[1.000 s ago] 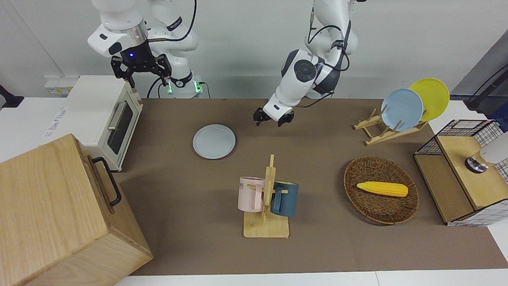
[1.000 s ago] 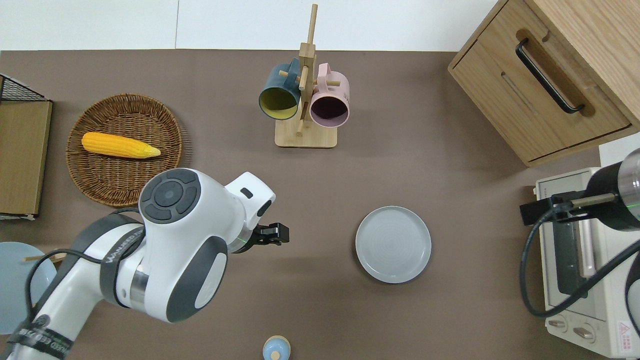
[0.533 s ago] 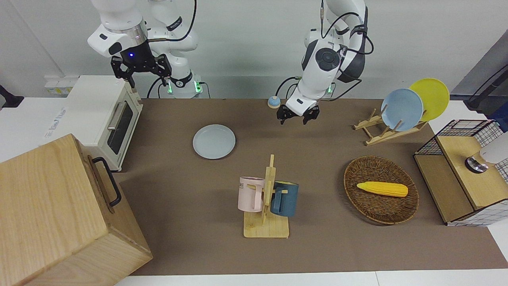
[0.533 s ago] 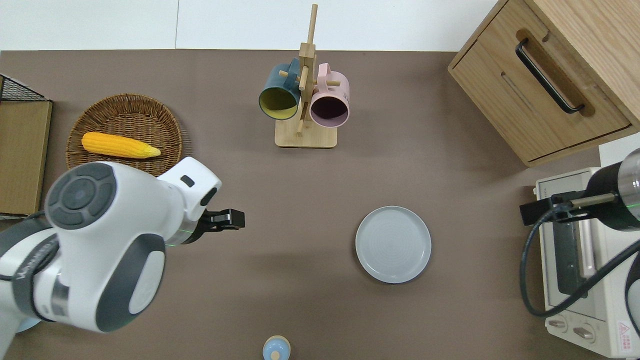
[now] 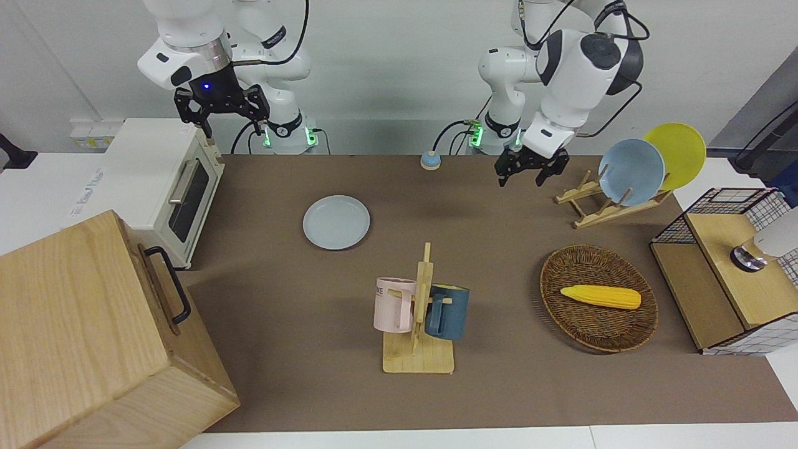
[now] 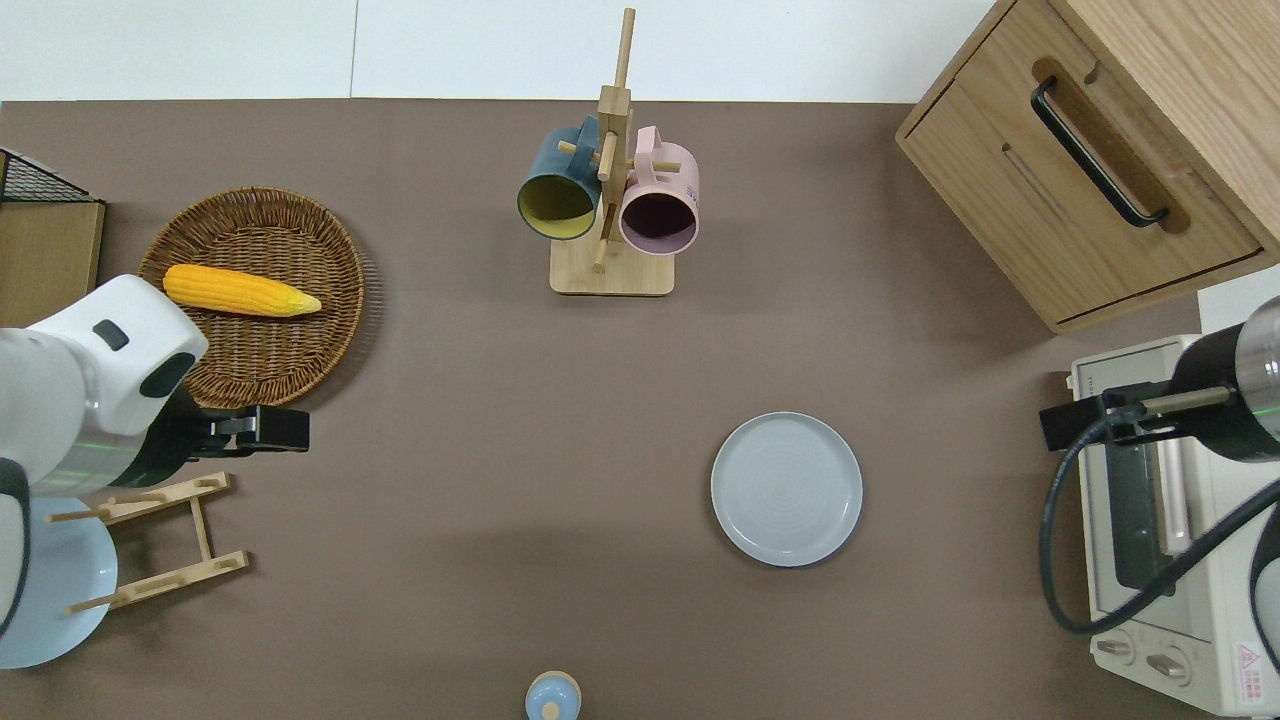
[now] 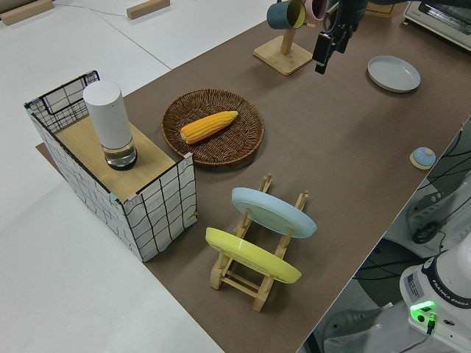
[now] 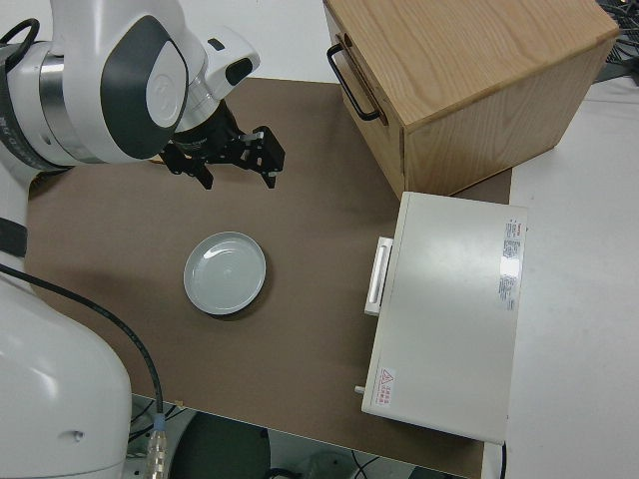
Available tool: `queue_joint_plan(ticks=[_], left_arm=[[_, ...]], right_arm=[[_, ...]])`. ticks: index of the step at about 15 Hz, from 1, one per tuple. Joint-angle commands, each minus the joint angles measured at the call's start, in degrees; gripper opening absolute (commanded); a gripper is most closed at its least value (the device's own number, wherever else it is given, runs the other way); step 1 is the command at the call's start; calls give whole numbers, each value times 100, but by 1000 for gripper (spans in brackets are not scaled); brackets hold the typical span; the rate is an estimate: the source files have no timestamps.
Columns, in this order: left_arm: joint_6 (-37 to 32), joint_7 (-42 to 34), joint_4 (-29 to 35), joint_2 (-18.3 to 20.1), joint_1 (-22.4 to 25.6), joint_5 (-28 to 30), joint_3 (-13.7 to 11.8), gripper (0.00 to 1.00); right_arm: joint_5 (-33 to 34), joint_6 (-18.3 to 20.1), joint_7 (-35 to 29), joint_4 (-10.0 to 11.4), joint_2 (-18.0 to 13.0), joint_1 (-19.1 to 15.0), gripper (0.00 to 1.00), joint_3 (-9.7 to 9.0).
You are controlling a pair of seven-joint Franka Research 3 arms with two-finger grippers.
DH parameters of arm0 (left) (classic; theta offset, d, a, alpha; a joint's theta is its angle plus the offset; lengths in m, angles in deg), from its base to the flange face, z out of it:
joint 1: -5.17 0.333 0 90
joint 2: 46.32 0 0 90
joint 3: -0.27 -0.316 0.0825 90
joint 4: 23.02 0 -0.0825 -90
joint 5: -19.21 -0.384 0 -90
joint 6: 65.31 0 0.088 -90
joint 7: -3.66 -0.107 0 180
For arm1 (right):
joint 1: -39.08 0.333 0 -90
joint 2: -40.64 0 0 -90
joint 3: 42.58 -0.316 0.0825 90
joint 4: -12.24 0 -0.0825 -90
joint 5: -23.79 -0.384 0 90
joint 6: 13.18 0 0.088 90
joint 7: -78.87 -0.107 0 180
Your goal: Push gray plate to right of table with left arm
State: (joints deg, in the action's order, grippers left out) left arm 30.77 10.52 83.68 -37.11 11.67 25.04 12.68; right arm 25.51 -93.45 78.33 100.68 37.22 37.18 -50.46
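Hovering left gripper (image 5: 528, 169) over bare table (image 6: 480, 400) between basket (image 6: 330, 290) and plate rack (image 6: 150, 540), fingers spread, empty. Gray plate (image 6: 787, 489) lying flat toward right arm's end, well apart from gripper, near toaster oven (image 5: 159, 187). Push looking finished; otherwise needing fresh approach. Right arm parked.

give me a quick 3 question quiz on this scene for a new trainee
1. True or false: the left pincer is touching the gray plate.
2. What lies in the wicker basket?
A. a mug
B. a corn cob
C. a plate
3. Fill in: the pink mug and the blue mug hang on a wooden ____.

Key
1. False: it is up in the air near the basket and the plate rack, well apart from the plate.
2. B: the corn cob.
3. mug rack.
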Motion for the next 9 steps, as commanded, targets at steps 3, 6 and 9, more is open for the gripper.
queue_joint_plan(ticks=[3,6,9], left_arm=[[-969,0,-1029,-42,18,-197,-37,995],[-969,-9,-1125,-33,9,-179,-38,995],[-925,9,-1161,-33,0,-188,-11,995]], right_arm=[[48,81,46,-2,-53,-135,996,-109],[57,81,46,-2,-53,-135,996,-109],[48,81,46,-2,-53,-135,996,-109]])
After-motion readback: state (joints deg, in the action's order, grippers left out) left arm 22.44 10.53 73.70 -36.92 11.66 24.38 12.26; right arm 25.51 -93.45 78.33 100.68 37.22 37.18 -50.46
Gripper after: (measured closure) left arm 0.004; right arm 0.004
